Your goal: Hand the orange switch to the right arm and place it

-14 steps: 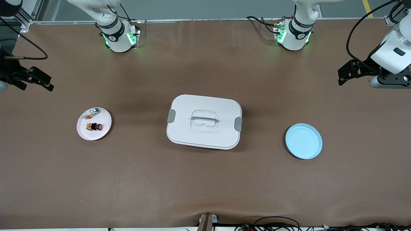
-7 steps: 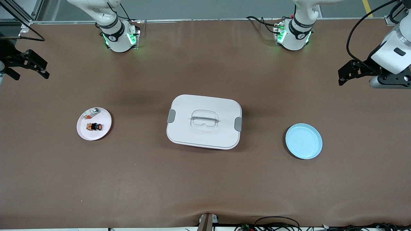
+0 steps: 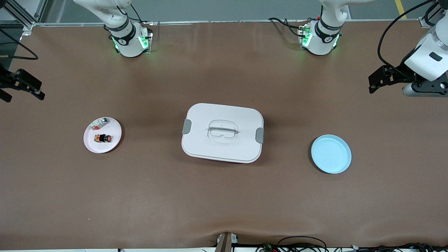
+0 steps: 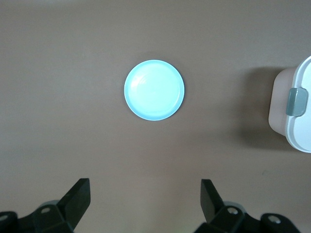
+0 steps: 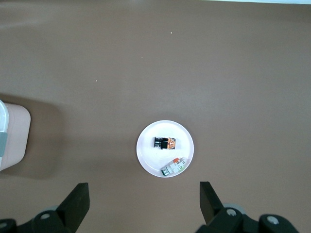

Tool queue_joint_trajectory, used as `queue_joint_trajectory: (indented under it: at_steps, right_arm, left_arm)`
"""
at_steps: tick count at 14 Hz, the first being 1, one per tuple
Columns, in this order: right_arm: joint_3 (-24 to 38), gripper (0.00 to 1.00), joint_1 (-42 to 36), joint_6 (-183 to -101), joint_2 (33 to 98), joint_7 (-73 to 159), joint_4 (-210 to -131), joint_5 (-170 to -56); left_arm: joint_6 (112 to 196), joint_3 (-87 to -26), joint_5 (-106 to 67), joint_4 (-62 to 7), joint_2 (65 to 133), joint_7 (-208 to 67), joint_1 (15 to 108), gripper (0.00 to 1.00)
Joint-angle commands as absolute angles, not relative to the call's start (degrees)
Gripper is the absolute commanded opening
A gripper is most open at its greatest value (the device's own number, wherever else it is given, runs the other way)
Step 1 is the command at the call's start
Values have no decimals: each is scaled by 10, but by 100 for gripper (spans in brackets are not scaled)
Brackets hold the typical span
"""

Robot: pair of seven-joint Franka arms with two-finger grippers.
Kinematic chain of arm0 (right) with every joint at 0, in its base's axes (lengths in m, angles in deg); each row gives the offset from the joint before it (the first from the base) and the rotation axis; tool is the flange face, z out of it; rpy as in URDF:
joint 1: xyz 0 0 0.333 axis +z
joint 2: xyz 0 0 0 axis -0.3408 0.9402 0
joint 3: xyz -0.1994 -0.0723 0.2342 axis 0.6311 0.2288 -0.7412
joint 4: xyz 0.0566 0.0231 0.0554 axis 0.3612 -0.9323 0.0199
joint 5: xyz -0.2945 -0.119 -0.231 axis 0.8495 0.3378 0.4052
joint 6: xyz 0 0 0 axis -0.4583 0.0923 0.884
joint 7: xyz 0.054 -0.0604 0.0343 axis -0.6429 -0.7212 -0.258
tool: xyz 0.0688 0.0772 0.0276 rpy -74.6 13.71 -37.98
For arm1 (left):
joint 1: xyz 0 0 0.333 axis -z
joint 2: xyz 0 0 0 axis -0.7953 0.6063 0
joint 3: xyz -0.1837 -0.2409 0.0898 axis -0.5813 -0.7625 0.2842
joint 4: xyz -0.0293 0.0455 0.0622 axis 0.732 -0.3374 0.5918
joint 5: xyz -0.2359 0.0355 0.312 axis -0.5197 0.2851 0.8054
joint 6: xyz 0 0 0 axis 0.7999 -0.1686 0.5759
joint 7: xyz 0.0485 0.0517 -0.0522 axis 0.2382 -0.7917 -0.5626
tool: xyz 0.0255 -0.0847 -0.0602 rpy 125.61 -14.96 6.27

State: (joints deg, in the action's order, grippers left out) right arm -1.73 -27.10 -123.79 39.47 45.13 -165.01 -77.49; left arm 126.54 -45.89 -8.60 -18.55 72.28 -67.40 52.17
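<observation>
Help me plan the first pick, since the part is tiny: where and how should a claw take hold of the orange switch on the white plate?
Probably from straight above, closing across the black body of the orange switch. It lies on its side on the white plate, its orange face toward the lidded box, so its flanks are exposed. The white-grey piece lies apart, leaving room. Both the right claw and left claw are open.

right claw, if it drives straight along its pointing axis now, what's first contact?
Likely bare table. The right claw is open and points down; the white plate holding the orange switch sits just ahead of its fingertips, so it may clip that. Depth unclear.
</observation>
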Motion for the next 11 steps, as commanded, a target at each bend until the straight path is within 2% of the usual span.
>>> queue_joint_trajectory:
  at_steps: [1, 5, 9, 11]
  right_arm:
    - [-17, 100, -267, -1221, 415, 432, -1613, -774]
    - [-14, 100, -259, -1218, 423, 432, -1609, -773]
    - [41, 100, -205, -1218, 430, 432, -1605, -775]
    - [42, 100, -204, -1219, 430, 432, -1605, -773]
  left_arm:
    - [1261, -458, -93, -175, 727, -666, 520, 100]
    - [1261, -458, -94, -174, 727, -667, 520, 100]
    - [1261, -457, -94, -174, 727, -665, 519, 100]
    - [1261, -457, -94, -173, 727, -667, 519, 100]
